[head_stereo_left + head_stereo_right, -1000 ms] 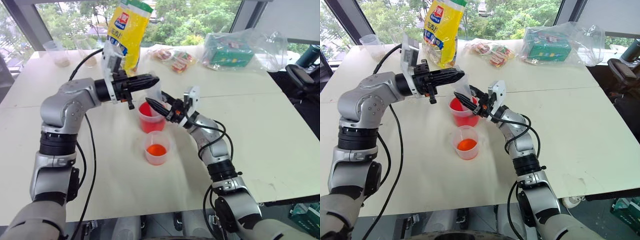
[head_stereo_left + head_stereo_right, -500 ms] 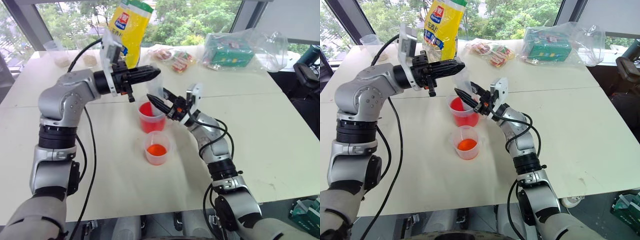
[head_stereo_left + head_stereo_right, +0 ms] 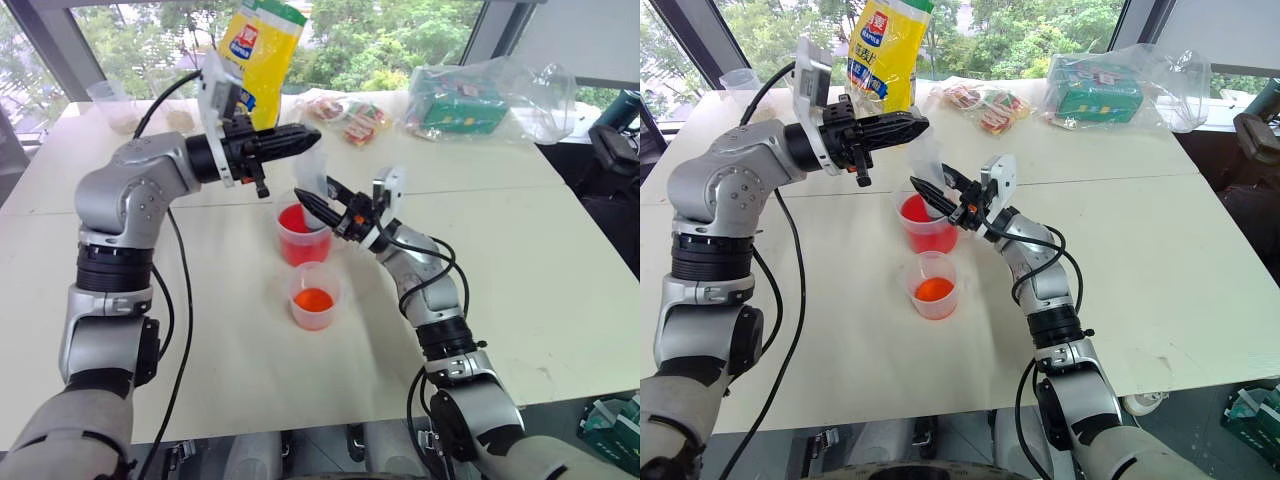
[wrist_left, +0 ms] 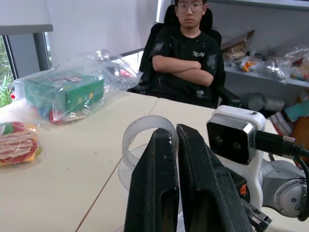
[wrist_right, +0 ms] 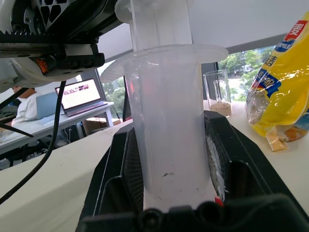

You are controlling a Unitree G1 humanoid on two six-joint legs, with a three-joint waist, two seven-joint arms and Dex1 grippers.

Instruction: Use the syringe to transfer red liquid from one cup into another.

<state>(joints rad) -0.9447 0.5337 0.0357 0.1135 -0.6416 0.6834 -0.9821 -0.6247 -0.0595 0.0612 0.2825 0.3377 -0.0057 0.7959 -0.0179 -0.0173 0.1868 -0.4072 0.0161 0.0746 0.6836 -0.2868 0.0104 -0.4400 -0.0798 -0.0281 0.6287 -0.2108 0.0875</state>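
The syringe [image 3: 312,172] stands upright over the larger cup [image 3: 300,238], which holds red liquid [image 3: 297,220]. My right gripper [image 3: 303,196] is shut on its clear barrel [image 5: 166,125]. Coming in level from the left, my left gripper [image 3: 312,134] is shut on the round top of the plunger [image 4: 145,133], with its fingers [image 4: 164,183] pressed together. The syringe's lower end reaches down into the larger cup. The smaller cup [image 3: 314,295], with orange-red liquid in its bottom, stands just in front of the larger one.
At the back of the white table [image 3: 520,250] are a yellow snack bag [image 3: 258,50], snack packets [image 3: 345,115], a green box in a clear bag [image 3: 470,100] and two clear cups [image 3: 115,105] with grains. A person [image 4: 190,53] sits beyond the table.
My left gripper has risen slightly with the plunger's top, earlier in the second. The right gripper and both cups have stayed put.
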